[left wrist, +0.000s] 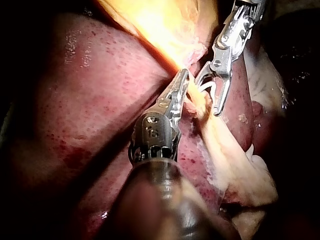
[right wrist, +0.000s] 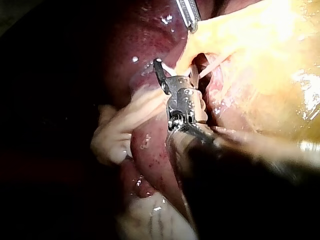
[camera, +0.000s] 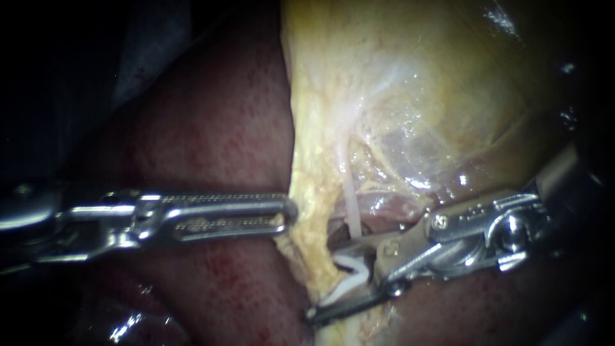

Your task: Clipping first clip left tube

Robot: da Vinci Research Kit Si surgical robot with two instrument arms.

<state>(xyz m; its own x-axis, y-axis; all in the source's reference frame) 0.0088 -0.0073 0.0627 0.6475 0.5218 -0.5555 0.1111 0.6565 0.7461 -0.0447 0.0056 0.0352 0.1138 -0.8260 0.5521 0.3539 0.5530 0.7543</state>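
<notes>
Not clipped yet: nothing closed on tube. Right instrument jaws spread wide, carrying open white clip. Tube running down to upper jaw, right at clip's mouth; inside it or behind, cannot tell. Left instrument clamped tight on gallbladder edge. Left to do: seat around tube, squeeze.

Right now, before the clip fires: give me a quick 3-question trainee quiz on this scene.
1. True or false: the white clip is already squeezed flat on the pale tube.
2. The clip sits in the jaws of: A) the left instrument; B) the right instrument; C) neither.
3. Fill in: the left instrument grips the edge of the ___ tissue.
Key: 1 false; 2 B; 3 yellow.
</notes>
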